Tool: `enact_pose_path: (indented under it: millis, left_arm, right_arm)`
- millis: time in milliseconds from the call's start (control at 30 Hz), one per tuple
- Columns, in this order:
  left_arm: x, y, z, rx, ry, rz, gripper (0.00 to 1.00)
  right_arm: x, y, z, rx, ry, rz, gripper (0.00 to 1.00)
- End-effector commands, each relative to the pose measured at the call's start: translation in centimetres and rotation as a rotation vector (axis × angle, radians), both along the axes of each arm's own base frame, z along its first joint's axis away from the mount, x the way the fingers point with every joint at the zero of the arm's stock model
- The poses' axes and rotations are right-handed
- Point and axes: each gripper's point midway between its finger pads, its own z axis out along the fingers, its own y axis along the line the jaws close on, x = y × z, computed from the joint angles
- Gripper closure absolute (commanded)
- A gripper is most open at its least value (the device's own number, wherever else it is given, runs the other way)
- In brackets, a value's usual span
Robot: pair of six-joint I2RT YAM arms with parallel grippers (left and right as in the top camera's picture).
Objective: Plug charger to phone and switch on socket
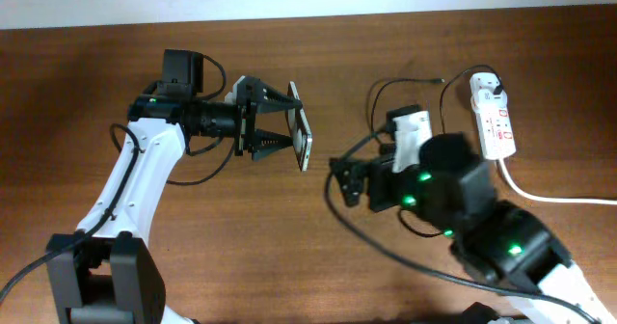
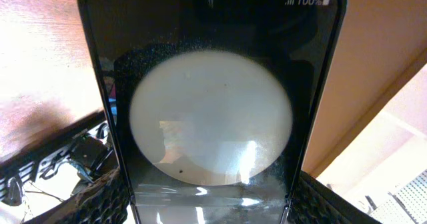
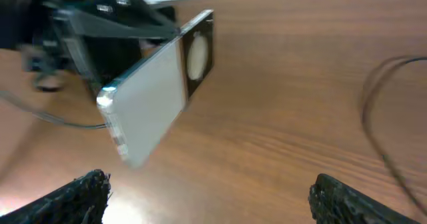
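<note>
Above the table [image 1: 241, 266], left of centre: the phone [image 1: 303, 136] held on edge, the charger [image 1: 405, 81] not yet fitted.

Held by: the left gripper [image 1: 289, 126], clamped on the phone's opposite edges and keeping it clear of the wood, its back turned toward the right gripper [image 1: 342, 179], whose jaws stand wide and empty, ribbed black pads [image 3: 73, 197] showing. Phone: slim slab, glossy black face with a large pale round image on the screen, pale matte back, bright metal rim. Charger: thin black cable looped loose on the wood beyond the right arm; connector tip not made out. At far right, the socket [image 1: 494, 126]: white plastic strip, red marks, thick white cord [image 1: 559, 198]; switch position unreadable. Done: phone lifted. Judged outstanding: fetch connector, insert, press switch.
</note>
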Motion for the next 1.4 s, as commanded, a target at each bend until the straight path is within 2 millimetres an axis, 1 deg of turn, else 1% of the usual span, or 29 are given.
enact_pose_path:
  millis: [0, 67, 133, 200, 267, 333, 367, 433, 467, 533, 567, 633, 700, 767, 867, 900, 933, 1033, 1067, 1133, 1200, 1267, 1300, 1333, 1367]
  left_arm:
    - [-0.4, 0.1, 2.4, -0.042, -0.049, -0.012, 0.32]
    - [-0.4, 0.1, 2.4, -0.042, -0.049, -0.012, 0.32]
    - [-0.4, 0.1, 2.4, -0.042, -0.049, -0.012, 0.32]
    - [-0.4, 0.1, 2.4, -0.042, -0.049, -0.012, 0.32]
    - [-0.4, 0.1, 2.4, -0.042, -0.049, -0.012, 0.32]
    - [-0.4, 0.1, 2.4, -0.042, -0.049, -0.012, 0.33]
    - [-0.4, 0.1, 2.4, -0.042, -0.048, -0.012, 0.32]
    - [-0.4, 0.1, 2.5, -0.045, -0.048, -0.014, 0.32]
    - [-0.4, 0.1, 2.5, -0.045, -0.048, -0.014, 0.32]
    - [-0.4, 0.1, 2.5, -0.045, -0.048, -0.014, 0.32]
    - [-0.4, 0.1, 2.5, -0.045, -0.048, -0.014, 0.32]
    - [-0.4, 0.1, 2.5, -0.045, -0.048, -0.014, 0.32]
    - [-0.4, 0.1, 2.4, -0.045, -0.048, -0.014, 0.32]
    - [-0.4, 0.1, 2.4, -0.045, -0.048, -0.014, 0.32]
    - [-0.4, 0.1, 2.4, -0.045, -0.048, -0.014, 0.32]
    - [-0.4, 0.1, 2.4, -0.045, -0.048, -0.014, 0.32]
    - [-0.4, 0.1, 2.4, -0.045, -0.048, -0.014, 0.32]
    - [-0.4, 0.1, 2.5, -0.045, -0.048, -0.014, 0.32]
    - [-0.4, 0.1, 2.4, -0.045, -0.048, -0.014, 0.32]
    - [-0.4, 0.1, 2.4, -0.045, -0.048, -0.014, 0.31]
    - [-0.4, 0.1, 2.4, -0.045, -0.048, -0.014, 0.31]
    - [-0.4, 0.1, 2.4, -0.044, -0.048, -0.014, 0.3]
    - [-0.4, 0.1, 2.4, -0.045, -0.048, -0.014, 0.27]
    - [-0.4, 0.1, 2.5, -0.045, -0.048, -0.014, 0.21]
    - [-0.4, 0.1, 2.5, -0.045, -0.048, -0.014, 0.18]
  right_arm:
    - [0.4, 0.5, 0.9, -0.089, -0.096, -0.112, 0.01]
    - [-0.4, 1.7, 1.6, -0.069, -0.124, -0.131, 0.01]
    - [-0.7, 2.8, 2.4, -0.048, -0.165, -0.125, 0.01]
    - [-0.7, 4.5, 2.3, -0.033, -0.171, -0.096, 0.01]
    - [-0.1, 5.9, 1.7, -0.033, -0.171, -0.088, 0.01]
    - [0.9, 7.0, 0.7, -0.047, -0.17, -0.099, 0.01]
    - [1.5, 7.2, 0.2, -0.063, -0.174, -0.118, 0.01]
    - [2.7, 6.5, -0.4, -0.11, -0.203, -0.2, 0.01]
    - [3.0, 6.8, -0.6, -0.11, -0.204, -0.202, 0.02]
    - [3.4, 7.3, -1.4, -0.123, -0.198, -0.201, 0.15]
    - [3.4, 7.4, -1.6, -0.129, -0.194, -0.2, 0.17]
    - [3.6, 7.6, -2.2, -0.141, -0.187, -0.199, 0.25]
    - [3.6, 7.6, -2.1, -0.14, -0.188, -0.198, 0.27]
    - [3.6, 7.7, -2.0, -0.134, -0.19, -0.199, 0.34]
    - [3.6, 7.7, -2.0, -0.133, -0.192, -0.199, 0.55]
    - [3.6, 7.7, -2.0, -0.133, -0.192, -0.199, 0.57]
    - [3.6, 7.7, -2.0, -0.132, -0.191, -0.197, 0.62]
    - [3.6, 7.7, -2.0, -0.131, -0.191, -0.196, 0.7]
    - [3.5, 8.0, -2.1, -0.125, -0.184, -0.182, 0.74]
    - [3.1, 8.6, -2.2, -0.111, -0.167, -0.146, 0.78]
    - [3.0, 8.9, -2.2, -0.099, -0.162, -0.129, 0.89]
    - [3.0, 8.9, -2.1, -0.096, -0.163, -0.129, 0.93]
    - [3.0, 9.0, -2.0, -0.091, -0.164, -0.127, 0.95]
    - [2.9, 9.3, -1.8, -0.077, -0.163, -0.114, 0.96]
    - [2.8, 9.2, -1.6, -0.073, -0.166, -0.115, 0.96]
